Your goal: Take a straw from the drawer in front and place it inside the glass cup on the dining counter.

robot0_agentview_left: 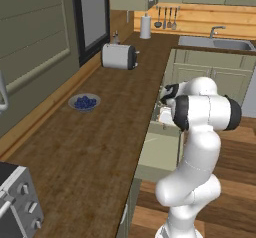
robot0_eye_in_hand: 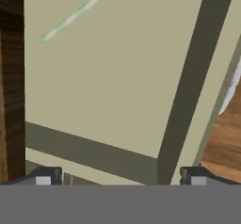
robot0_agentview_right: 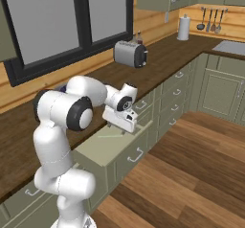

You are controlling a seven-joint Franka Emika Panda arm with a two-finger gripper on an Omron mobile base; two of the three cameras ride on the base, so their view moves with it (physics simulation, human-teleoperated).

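Fingers (robot0_eye_in_hand: 120, 175) spread wide, holding nothing, poised above the pulled-out drawer (robot0_eye_in_hand: 117, 91). Straw (robot0_eye_in_hand: 77, 12) lies flat on the drawer's pale floor, well apart from the fingertips, toward the counter side.

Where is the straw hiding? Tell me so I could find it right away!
Find the long dark wood worktop under the window, then the one green drawer pulled open below its edge, right under the robot's open gripper. On the drawer's plain pale floor lies the straw, flat and alone. It is a very thin, pale stick, the only thing seen inside.
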